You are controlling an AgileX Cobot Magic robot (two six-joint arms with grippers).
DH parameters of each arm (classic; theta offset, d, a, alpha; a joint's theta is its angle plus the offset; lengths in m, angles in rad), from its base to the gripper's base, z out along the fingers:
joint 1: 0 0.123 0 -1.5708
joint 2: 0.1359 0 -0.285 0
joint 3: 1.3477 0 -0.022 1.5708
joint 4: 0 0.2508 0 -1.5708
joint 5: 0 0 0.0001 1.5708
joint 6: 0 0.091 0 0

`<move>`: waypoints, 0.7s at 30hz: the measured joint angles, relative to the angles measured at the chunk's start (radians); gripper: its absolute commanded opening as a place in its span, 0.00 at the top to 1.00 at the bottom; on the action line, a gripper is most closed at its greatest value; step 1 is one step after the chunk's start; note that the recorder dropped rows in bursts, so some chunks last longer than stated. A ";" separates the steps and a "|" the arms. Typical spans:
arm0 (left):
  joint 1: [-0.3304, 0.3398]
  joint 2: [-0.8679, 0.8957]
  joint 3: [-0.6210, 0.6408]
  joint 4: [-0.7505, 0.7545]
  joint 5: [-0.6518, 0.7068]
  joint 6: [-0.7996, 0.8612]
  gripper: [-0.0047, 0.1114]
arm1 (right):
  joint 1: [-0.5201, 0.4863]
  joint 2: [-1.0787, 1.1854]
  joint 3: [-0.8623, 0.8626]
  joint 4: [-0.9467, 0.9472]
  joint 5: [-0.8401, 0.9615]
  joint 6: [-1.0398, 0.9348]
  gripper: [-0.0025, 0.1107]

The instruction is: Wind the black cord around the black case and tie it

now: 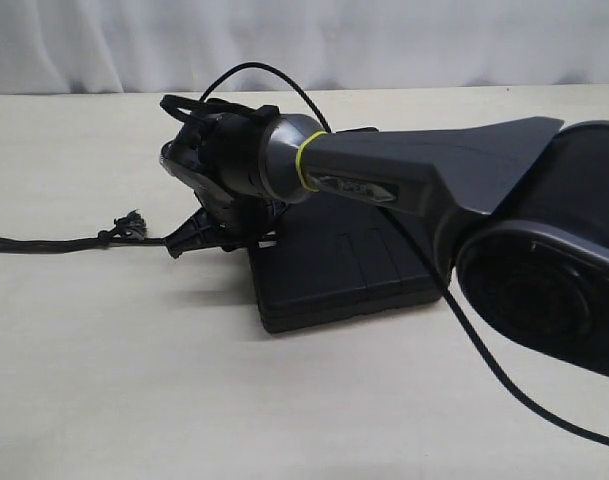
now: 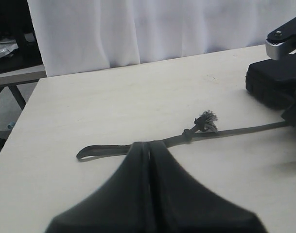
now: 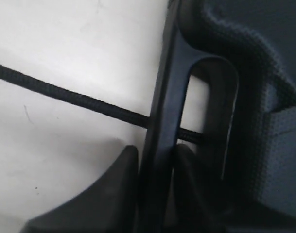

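Observation:
The black case (image 1: 334,270) lies flat on the pale table. My right gripper (image 1: 199,235) reaches across it to its left end. In the right wrist view the right gripper (image 3: 155,150) is closing on the case's handle bar (image 3: 162,111), one finger on each side. The black cord (image 3: 65,94) passes under the handle and the case. From there the cord (image 1: 44,244) stretches taut to the left, with a frayed grey knot (image 1: 132,224) on it. My left gripper (image 2: 148,145) is shut on nothing, above the cord (image 2: 235,131). A short looped end (image 2: 92,152) lies beyond the knot.
The right arm (image 1: 434,175) covers much of the case, and its own cable (image 1: 484,350) hangs down over the table. A white curtain (image 2: 138,29) backs the table. Past the table's edge stands another cluttered table (image 2: 11,53).

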 measured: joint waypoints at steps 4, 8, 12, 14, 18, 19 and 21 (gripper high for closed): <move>0.000 0.000 0.000 0.000 0.000 0.000 0.96 | 0.002 0.000 0.000 0.002 0.015 -0.010 0.89; 0.000 0.000 0.000 0.000 0.000 0.000 0.96 | 0.002 -0.002 0.000 0.002 0.026 -0.031 0.94; 0.000 0.000 0.000 0.000 0.000 0.000 0.96 | 0.002 -0.008 0.000 0.006 0.035 -0.048 0.94; 0.000 0.000 0.000 0.000 0.000 0.000 0.96 | 0.002 -0.009 0.000 0.010 0.044 -0.060 0.94; 0.000 0.000 0.000 0.000 0.000 0.000 0.96 | 0.003 -0.033 0.000 0.024 0.089 -0.095 0.94; 0.000 0.000 0.000 0.000 0.000 0.000 0.96 | 0.003 -0.051 0.000 0.027 0.100 -0.097 0.94; 0.000 0.000 0.000 0.000 0.000 0.000 0.96 | 0.003 -0.086 0.002 0.031 0.127 -0.114 0.94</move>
